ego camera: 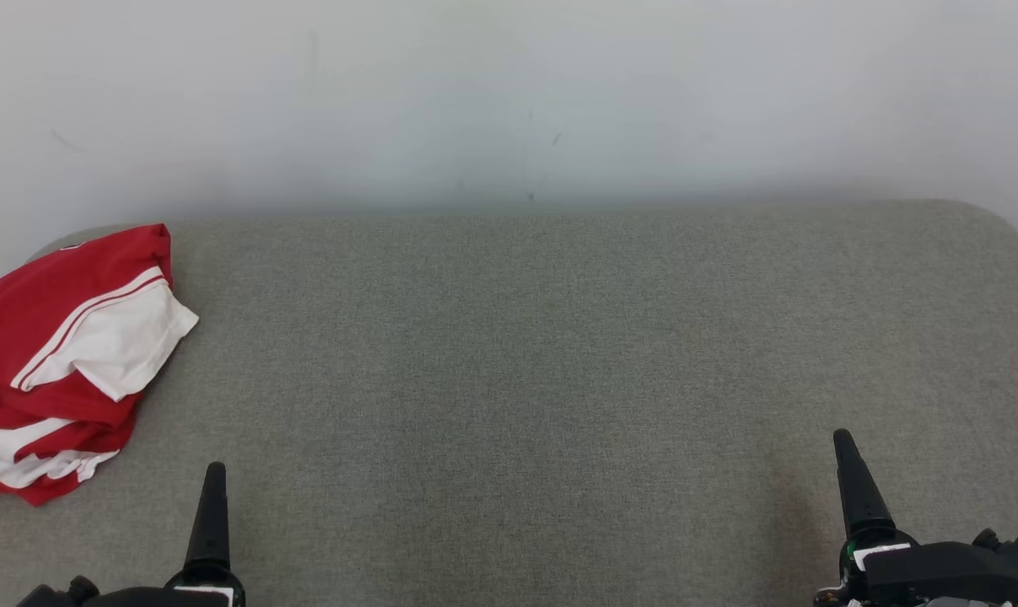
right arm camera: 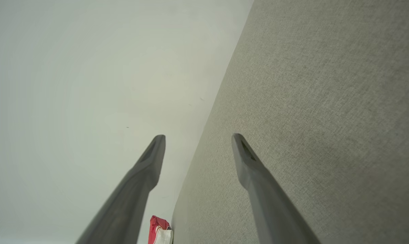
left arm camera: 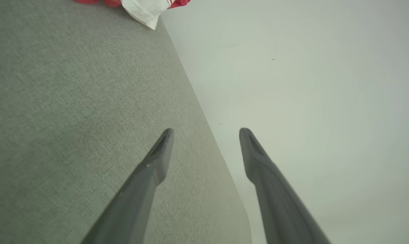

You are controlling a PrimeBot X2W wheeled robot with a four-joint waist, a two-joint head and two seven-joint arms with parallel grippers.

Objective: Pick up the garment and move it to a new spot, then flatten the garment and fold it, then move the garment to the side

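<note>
The red-and-white jersey (ego camera: 61, 337) lies bunched at the far left of the grey fabric-covered surface (ego camera: 559, 379), partly running off the left edge of the head view. One white sleeve is flopped over the red body, with striped trim showing in loose layers. It reads as a crumpled heap, not a tidy fold.

The left gripper (left arm camera: 206, 132) hovers near the front edge on the left, its 2 dark fingers spread wide with nothing between them. The jersey sits ahead of it and further left, well apart from the fingertips. The right gripper (right arm camera: 198, 136) hovers at the near right, equally wide and empty — the whole width of the surface lies between it and the garment.

By the look of it, none of the task is done. All 3 stages remain: lifting the jersey to a new spot, flattening and folding it, then shifting it aside. The broad bare middle of the surface looks like the obvious place to spread it — the left gripper is the closer one for a first grasp.
</note>
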